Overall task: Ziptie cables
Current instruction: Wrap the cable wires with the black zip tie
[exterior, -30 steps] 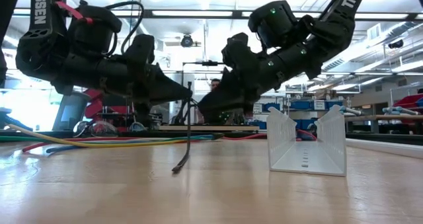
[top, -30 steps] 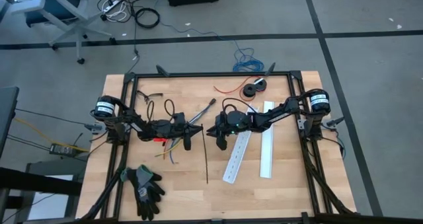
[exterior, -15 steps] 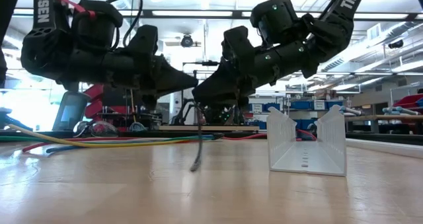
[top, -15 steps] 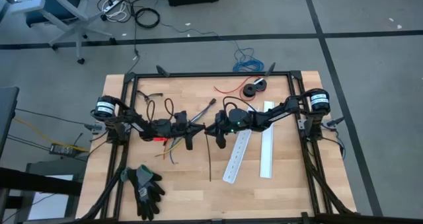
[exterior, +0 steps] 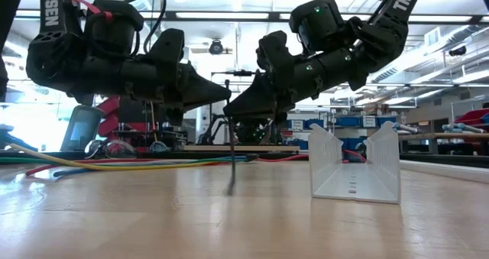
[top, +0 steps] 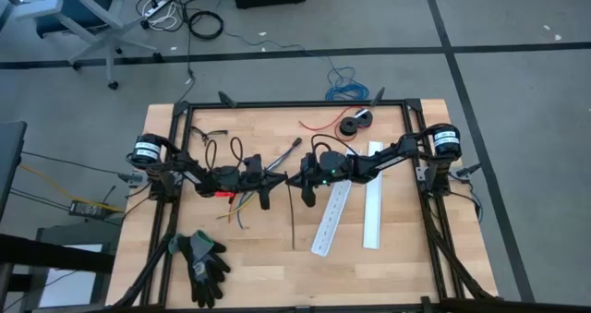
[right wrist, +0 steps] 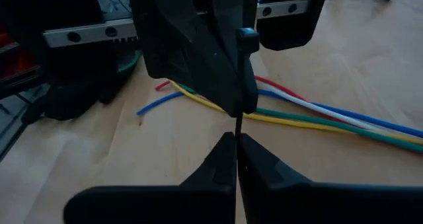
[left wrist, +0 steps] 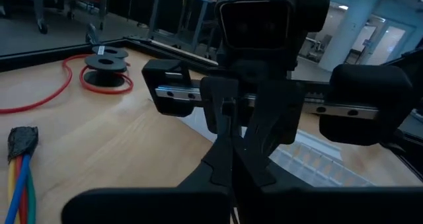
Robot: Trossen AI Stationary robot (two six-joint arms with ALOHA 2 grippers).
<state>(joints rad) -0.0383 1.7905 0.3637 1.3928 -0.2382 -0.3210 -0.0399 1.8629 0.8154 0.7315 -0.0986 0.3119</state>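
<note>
Both grippers, left (exterior: 218, 96) and right (exterior: 233, 110), clamp the ziptie (exterior: 231, 156); keep both arms in place, then open the left gripper to re-grip.

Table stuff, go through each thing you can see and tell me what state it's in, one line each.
Left gripper: shut on the zip tie, tip to tip with the right gripper.
Right gripper: shut on the zip tie.
Zip tie: hanging between the grippers, unlooped.
Cables: lying loose on the table, untied.
Gloves: lying flat, untouched.
Cable ducts: two lying side by side.
Spool: at the far edge, red wire trailing.
</note>
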